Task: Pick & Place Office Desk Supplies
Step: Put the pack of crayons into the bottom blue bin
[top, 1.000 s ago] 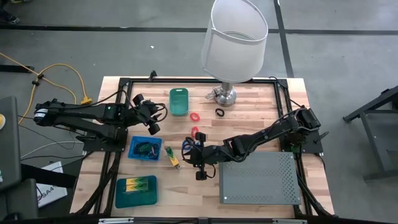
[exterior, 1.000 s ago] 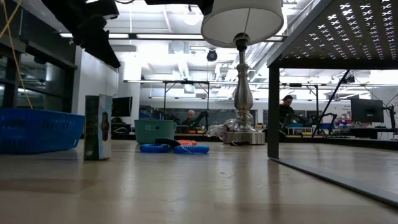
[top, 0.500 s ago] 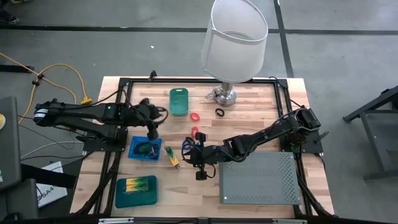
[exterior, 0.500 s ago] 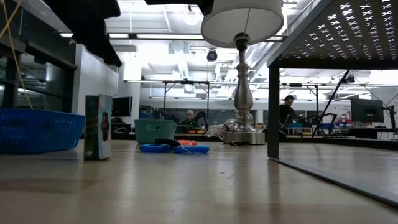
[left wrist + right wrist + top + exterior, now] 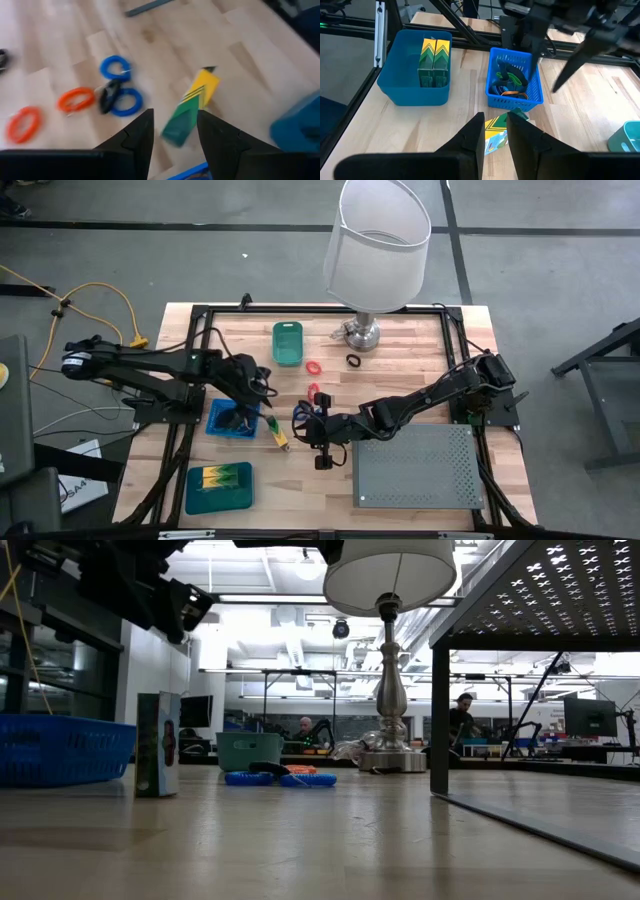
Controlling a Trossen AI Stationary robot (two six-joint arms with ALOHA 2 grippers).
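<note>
Risk: the left gripper (image 5: 262,402) hangs over the near edge of the blue mesh basket (image 5: 232,420), close to the yellow-and-green block (image 5: 277,433) lying on the table beside it. A low descent could clip the basket rim or knock the block away.

Left arm reaches in across the basket, fingers apart, nothing between them.

Right gripper (image 5: 321,463) hovers well up beside the grey perforated box (image 5: 418,466), fingers slightly apart, apparently empty, though the view is poor.

Loose rings (image 5: 120,95) lie mid-table.
</note>
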